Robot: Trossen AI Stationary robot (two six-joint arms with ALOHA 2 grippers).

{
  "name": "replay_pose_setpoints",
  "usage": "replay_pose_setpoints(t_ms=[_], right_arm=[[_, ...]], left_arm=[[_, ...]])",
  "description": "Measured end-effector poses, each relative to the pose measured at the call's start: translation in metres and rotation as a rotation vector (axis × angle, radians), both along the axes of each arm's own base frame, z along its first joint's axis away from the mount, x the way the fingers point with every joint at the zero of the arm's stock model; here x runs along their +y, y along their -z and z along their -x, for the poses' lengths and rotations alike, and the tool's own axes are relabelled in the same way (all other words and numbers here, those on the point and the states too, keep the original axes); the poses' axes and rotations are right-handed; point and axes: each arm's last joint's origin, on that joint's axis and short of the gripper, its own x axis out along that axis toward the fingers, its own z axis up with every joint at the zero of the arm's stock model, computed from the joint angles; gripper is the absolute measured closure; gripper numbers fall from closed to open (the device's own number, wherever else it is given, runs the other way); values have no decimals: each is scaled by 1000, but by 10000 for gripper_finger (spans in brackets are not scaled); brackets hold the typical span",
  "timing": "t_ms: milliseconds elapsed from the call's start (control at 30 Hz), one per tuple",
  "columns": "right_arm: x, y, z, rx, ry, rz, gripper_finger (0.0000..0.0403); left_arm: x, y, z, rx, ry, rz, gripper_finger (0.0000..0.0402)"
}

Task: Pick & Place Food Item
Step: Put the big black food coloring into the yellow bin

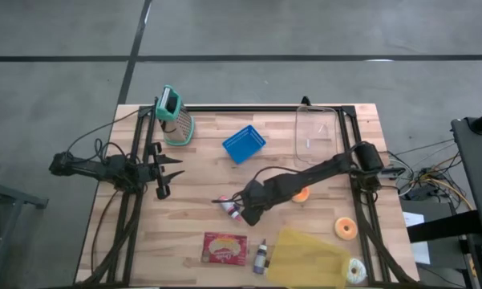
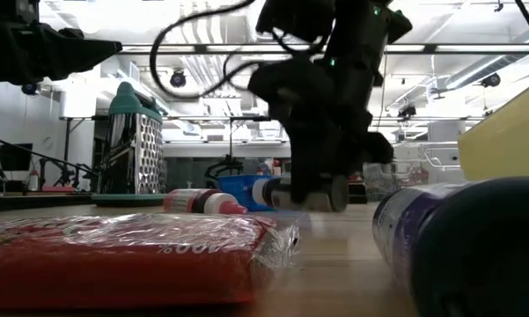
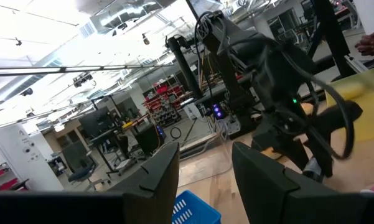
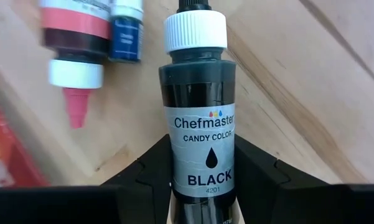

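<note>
A black food-colour bottle (image 4: 199, 130) with a white cap (image 4: 195, 31) and a "Chefmaster Candy Color Black" label lies near the table's middle. My right gripper (image 4: 204, 186) is shut on it, reaching down from above (image 1: 242, 210). Right beside it on the wood lie a red bottle with a pink nozzle (image 4: 74, 56) and a small blue one (image 4: 126, 31). My left gripper (image 1: 172, 170) waits open at the table's left side, nothing between its fingers (image 3: 162, 180). My right gripper pinches the black bottle between its two fingers (image 4: 140, 180), on the two sides of the labelled body (image 4: 204, 177), toward the base end. The fingers come steeply from above and lie across the bottle. It lies about level (image 2: 306, 194); whether it is clear of the wood I cannot tell.
A red snack packet (image 1: 225, 248), a small dark bottle (image 1: 261, 257) and a yellow bag (image 1: 309, 255) lie near the front edge. A blue basket (image 1: 244, 144), a grater (image 1: 175, 119) and a clear container (image 1: 317, 132) stand at the back. Orange pieces (image 1: 346, 229) lie right.
</note>
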Motion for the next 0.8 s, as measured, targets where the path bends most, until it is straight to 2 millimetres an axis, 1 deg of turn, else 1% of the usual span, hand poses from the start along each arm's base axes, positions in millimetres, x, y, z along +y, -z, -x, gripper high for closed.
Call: replay_pose_setpoints(t_ms=[133,233,433,533,700,800], right_arm=[[-1,-21,4,-50,-29,2,271],[-2,-42,11,-94,-49,4,271],[-7,-81,34,-115,-140,34,271],[-7,-101,47,-142,-159,20,271],[3,-127,64,-209,-216,-56,271],[10,-140,78,-217,-210,-104,271]], left_arm=[[0,0,0,0,0,0,250],[0,0,0,0,0,0,250],[0,0,0,0,0,0,250],[0,0,0,0,0,0,250],[0,0,0,1,0,-1,250],[0,0,0,1,0,-1,250]])
